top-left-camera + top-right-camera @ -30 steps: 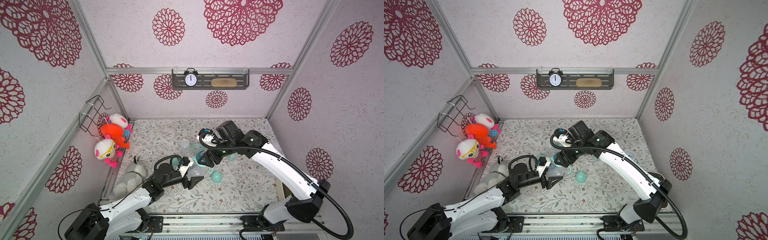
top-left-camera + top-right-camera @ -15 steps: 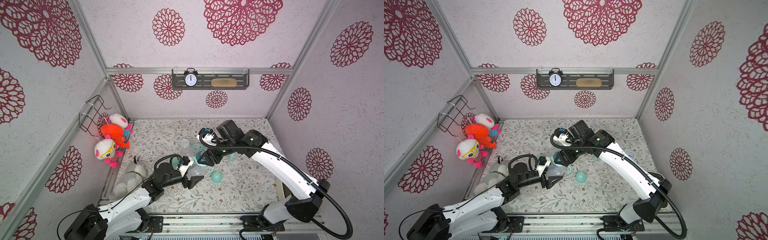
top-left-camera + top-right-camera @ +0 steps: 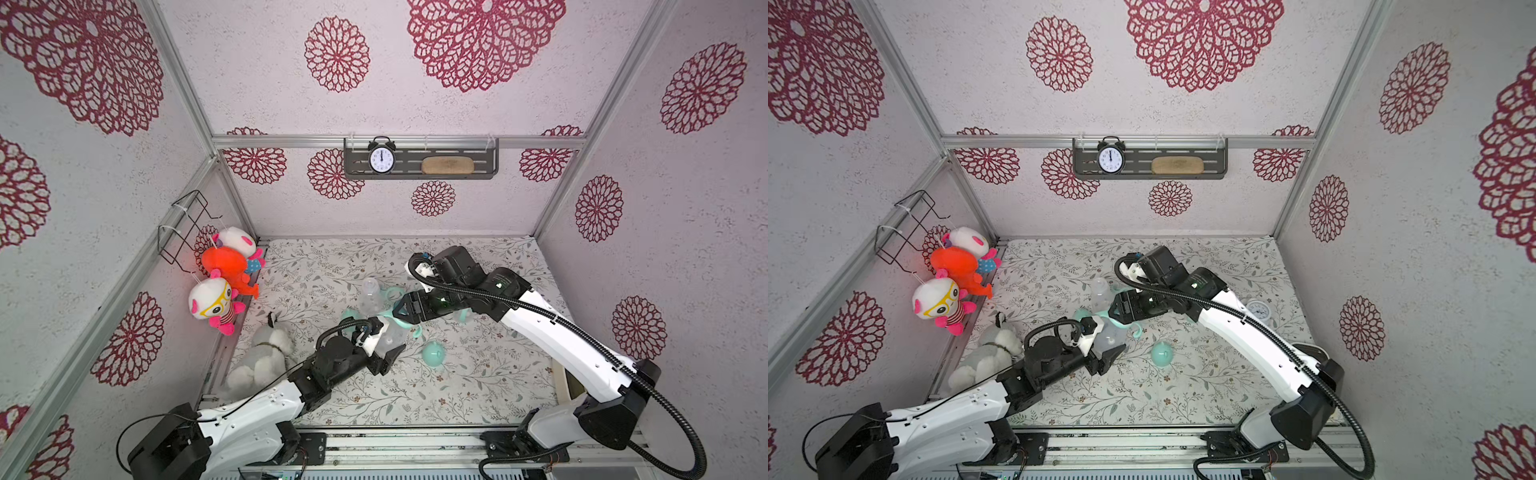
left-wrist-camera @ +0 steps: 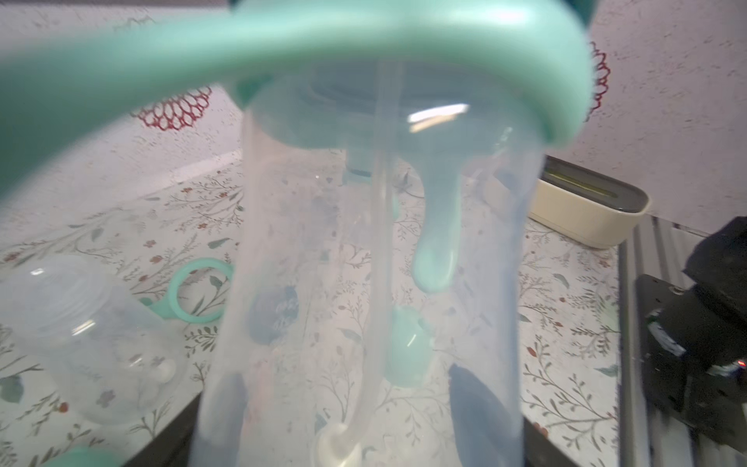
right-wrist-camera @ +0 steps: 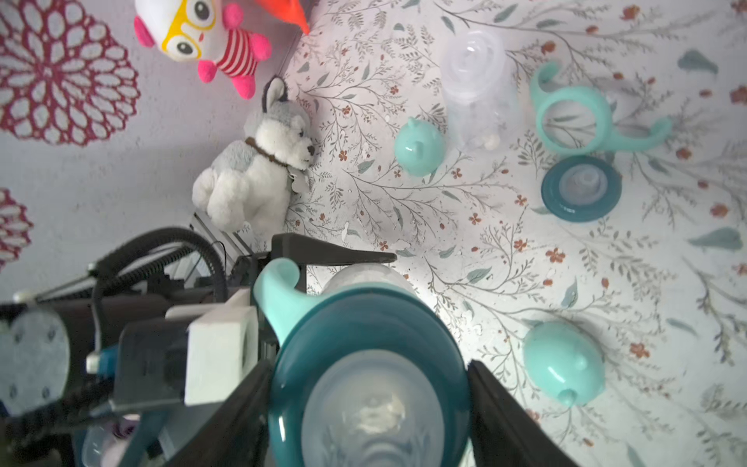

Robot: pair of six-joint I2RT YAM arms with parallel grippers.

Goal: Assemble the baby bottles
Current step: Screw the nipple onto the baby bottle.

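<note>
1. In both top views the left gripper [image 3: 385, 345] holds a clear bottle [image 3: 390, 337] near the middle of the mat [image 3: 457, 395]; the right gripper [image 3: 400, 311] reaches its top
2. Left wrist view: the clear bottle [image 4: 364, 283] fills the frame, with a mint handle ring [image 4: 404, 40] around its neck
3. Right wrist view: the right gripper's jaws press on both sides of the dark teal collar [image 5: 364, 335] on that bottle; a loose cap [image 5: 564, 362] lies on the mat nearby

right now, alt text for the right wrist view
A dark teal collar on a clear bottle fills the foreground, gripped between the right gripper's fingers. Beyond, on the floral mat lie two mint caps, another bottle, a handled ring and a plush husky.
</note>
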